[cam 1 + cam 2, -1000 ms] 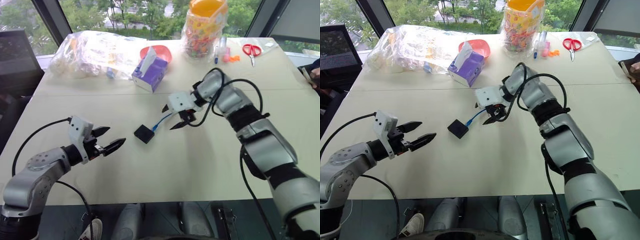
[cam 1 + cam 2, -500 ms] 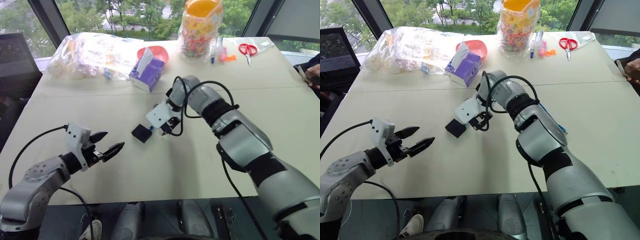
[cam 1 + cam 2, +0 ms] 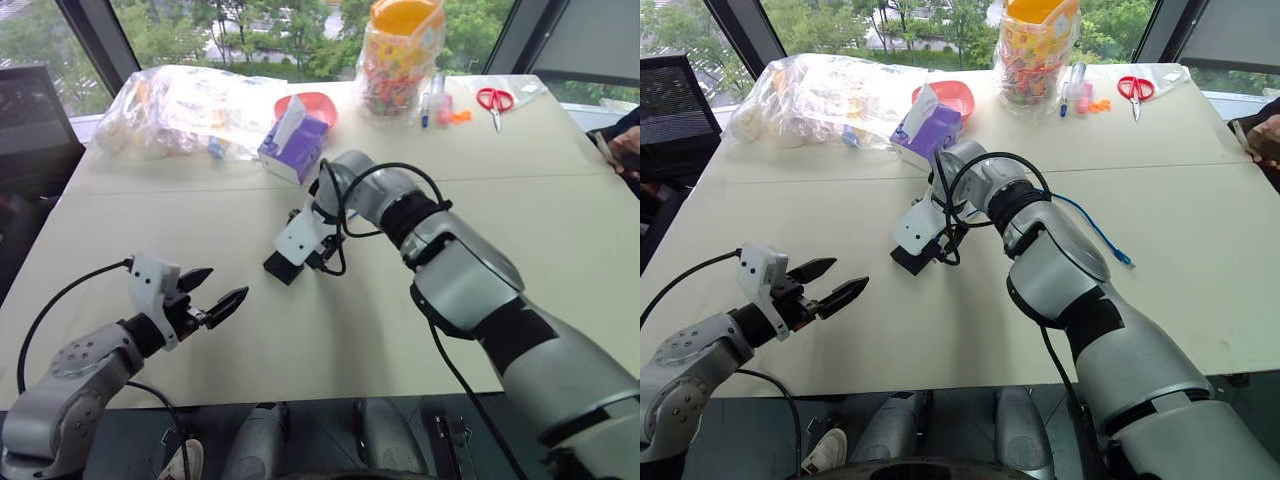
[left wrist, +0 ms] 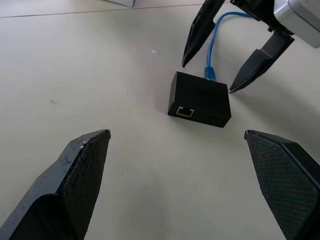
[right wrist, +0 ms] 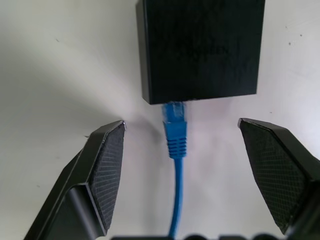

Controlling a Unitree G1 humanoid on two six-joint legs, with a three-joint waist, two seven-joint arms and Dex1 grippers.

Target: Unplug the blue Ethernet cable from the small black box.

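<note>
The small black box lies flat on the beige table, left of centre. The blue Ethernet cable is plugged into the side of the box. From there the cable trails right across the table, partly hidden under my right arm. My right gripper points steeply down and stands open. Its fingers straddle the plug just behind the box without touching it. My left gripper hovers open, apart from the box on its near left, with nothing between its fingers.
At the back of the table are a purple tissue box, a clear plastic bag, a red bowl, a jar of colourful things, markers and red scissors. A person's hand rests at the right edge.
My right gripper has swung left along the cable to the box and tipped downward, so it now straddles the plug. The left gripper has hardly moved.
</note>
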